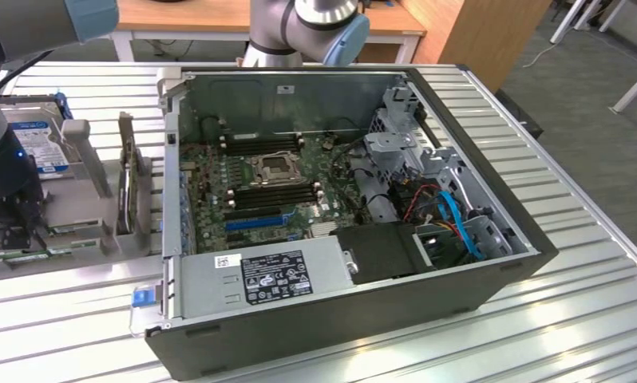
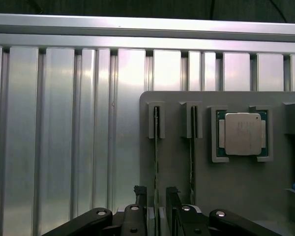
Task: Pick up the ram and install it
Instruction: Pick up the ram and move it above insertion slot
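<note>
The ram (image 2: 156, 157) is a thin green stick standing on edge in a slot of the grey holder (image 2: 177, 172), seen from above in the wrist view. My gripper (image 2: 156, 196) is open and sits over it, one black finger on each side of the stick with a gap to both. A second ram stick (image 2: 191, 152) stands in the neighbouring slot. In the exterior view my gripper (image 1: 8, 235) hangs low over the holder (image 1: 79, 231) at the exterior view's left, beside the open computer case (image 1: 350, 319). The motherboard's black memory slots (image 1: 276, 194) lie by the processor socket.
A processor (image 2: 242, 133) rests in a pocket of the holder near the sticks. A hard drive (image 1: 37, 144) and an upright expansion card (image 1: 127, 179) also stand on the holder. Blue slots (image 1: 257, 219), a power supply (image 1: 265, 275) and cables (image 1: 446, 215) fill the case. The table (image 1: 574, 319) is ribbed metal.
</note>
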Motion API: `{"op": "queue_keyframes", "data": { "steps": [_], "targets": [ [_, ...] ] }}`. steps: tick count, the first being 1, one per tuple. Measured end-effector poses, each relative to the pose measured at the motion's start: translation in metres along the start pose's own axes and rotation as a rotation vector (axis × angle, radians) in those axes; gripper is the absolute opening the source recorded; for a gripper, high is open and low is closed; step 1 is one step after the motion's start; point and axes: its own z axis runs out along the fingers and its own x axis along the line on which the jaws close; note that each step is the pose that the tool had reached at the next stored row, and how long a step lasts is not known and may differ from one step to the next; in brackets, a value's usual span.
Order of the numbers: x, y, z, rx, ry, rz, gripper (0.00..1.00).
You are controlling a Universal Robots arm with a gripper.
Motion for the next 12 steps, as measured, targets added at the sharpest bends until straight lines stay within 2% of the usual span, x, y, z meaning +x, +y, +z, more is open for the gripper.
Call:
{"op": "queue_keyframes", "data": {
  "steps": [12],
  "targets": [
    [0.0015, 0.0, 0.001, 0.0004, -0.0003, 0.0, 0.29]
  ]
}}
